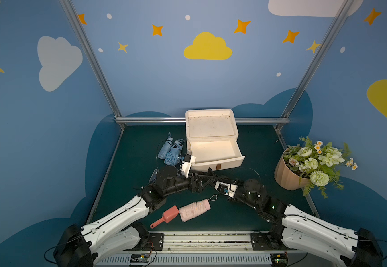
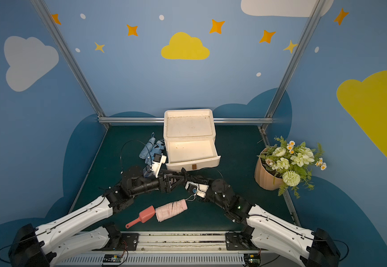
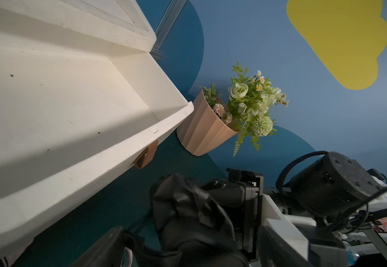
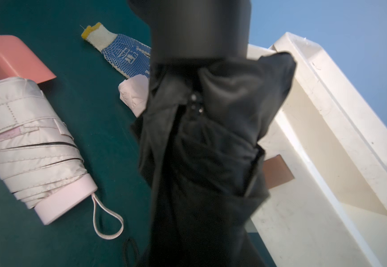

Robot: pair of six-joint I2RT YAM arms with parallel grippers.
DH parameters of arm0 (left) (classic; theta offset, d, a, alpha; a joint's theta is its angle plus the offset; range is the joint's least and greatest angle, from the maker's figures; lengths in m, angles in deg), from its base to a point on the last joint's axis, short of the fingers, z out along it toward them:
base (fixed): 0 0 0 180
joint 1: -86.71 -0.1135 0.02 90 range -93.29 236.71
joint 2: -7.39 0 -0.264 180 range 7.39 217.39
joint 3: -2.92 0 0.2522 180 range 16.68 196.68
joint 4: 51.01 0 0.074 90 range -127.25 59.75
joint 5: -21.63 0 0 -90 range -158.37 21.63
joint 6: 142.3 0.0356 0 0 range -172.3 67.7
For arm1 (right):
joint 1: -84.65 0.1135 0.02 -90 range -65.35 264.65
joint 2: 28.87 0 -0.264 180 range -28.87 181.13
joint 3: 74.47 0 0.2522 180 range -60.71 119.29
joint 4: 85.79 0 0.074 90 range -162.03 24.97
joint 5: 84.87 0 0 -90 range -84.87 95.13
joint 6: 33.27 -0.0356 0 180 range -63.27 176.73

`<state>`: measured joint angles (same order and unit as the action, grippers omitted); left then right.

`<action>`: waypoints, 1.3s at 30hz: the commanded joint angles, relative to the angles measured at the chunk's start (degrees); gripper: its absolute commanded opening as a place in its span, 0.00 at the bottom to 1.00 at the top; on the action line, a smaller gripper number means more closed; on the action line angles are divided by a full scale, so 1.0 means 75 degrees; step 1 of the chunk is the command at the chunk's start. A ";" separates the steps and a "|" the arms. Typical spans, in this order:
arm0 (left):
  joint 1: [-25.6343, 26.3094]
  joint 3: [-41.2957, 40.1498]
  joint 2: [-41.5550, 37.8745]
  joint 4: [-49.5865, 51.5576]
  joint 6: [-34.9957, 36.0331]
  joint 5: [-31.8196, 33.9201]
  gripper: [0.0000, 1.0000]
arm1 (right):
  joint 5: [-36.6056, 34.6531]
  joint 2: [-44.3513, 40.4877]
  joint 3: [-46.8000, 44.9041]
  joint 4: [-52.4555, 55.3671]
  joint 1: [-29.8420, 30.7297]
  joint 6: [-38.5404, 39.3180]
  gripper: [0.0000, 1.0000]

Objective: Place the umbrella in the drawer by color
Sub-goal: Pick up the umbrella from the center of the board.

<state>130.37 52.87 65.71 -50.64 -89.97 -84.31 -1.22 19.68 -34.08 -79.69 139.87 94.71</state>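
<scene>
operator: umbrella, where is it and which way does it lie?

spotter: your black umbrella [image 4: 201, 150] is folded and sits between your two hands, just in front of the drawer [image 1: 229, 163], near its brown pull tab [image 1: 218, 166]. its long axis runs out from your right hand [image 1: 216, 179] toward your left arm, roughly along the drawer's front wall. in both top views it is dark against dark arms, so i cannot tell you which end is the handle.

operator: hands?

spotter: your right hand is clamped on the black umbrella. your left hand [image 1: 205, 179] has its jaws spread wide beside it, gripping nothing.

operator: room to move?

spotter: the drawer is pulled out of the white cabinet [image 1: 210, 111], open side up, and you are at its near edge. two blue umbrellas [image 1: 170, 150] lie just beside the cabinet's left side, close to your left wrist. toward the front edge of the desk [image 1: 229, 217] a pink umbrella [image 1: 195, 209] lies with a coral scoop [image 1: 166, 216] at one end, well apart from the drawer. a flower pot [image 1: 289, 173] stands tilted at the right edge.

operator: any writing?

spotter: only on a glove [image 4: 123, 50] lying on the desk. it has blue dots and blue printed characters, which i cannot read.
</scene>
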 commanded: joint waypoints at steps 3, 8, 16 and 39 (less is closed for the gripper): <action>0.0160 0.0257 0.0256 -0.0051 -0.0561 0.0462 0.94 | 0.0152 -0.0345 -0.0217 -0.1782 0.0037 0.0311 0.00; 0.0339 0.0382 0.0333 0.0015 -0.0746 0.0807 0.91 | 0.0557 -0.0248 -0.0303 -0.2637 0.0032 0.0524 0.00; 0.0597 0.0731 0.0478 0.0257 -0.0801 0.1102 0.84 | 0.0664 0.0189 -0.0066 -0.3441 0.0108 0.1017 0.00; 0.0672 0.1524 0.0371 0.0019 -0.0116 0.1781 0.10 | 0.0429 -0.0228 0.0193 -0.2262 0.0207 0.1415 0.47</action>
<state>135.55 61.59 69.54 -47.60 -97.03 -73.01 -3.58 20.10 -35.43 -96.58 140.15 109.09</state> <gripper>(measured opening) 0.326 0.463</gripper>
